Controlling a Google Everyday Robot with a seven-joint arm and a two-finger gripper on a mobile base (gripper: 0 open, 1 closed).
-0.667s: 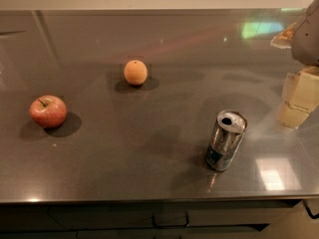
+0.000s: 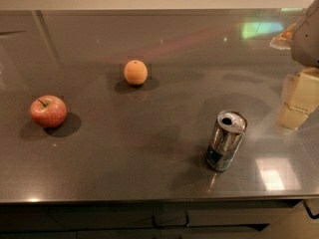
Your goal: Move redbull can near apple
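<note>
The redbull can (image 2: 226, 140), slim and silver with a dark blue patch near its base, stands upright on the dark grey counter (image 2: 149, 158) at the front right. The red apple (image 2: 48, 111) sits at the left of the counter, far from the can. My gripper (image 2: 299, 98), cream-coloured, hangs at the right edge of the view, to the right of the can and a little behind it, apart from it. It holds nothing that I can see.
A small plain orange fruit (image 2: 135, 72) sits at the middle back, between the apple and the can. The counter's front edge (image 2: 149, 199) runs along the bottom, with drawers below it.
</note>
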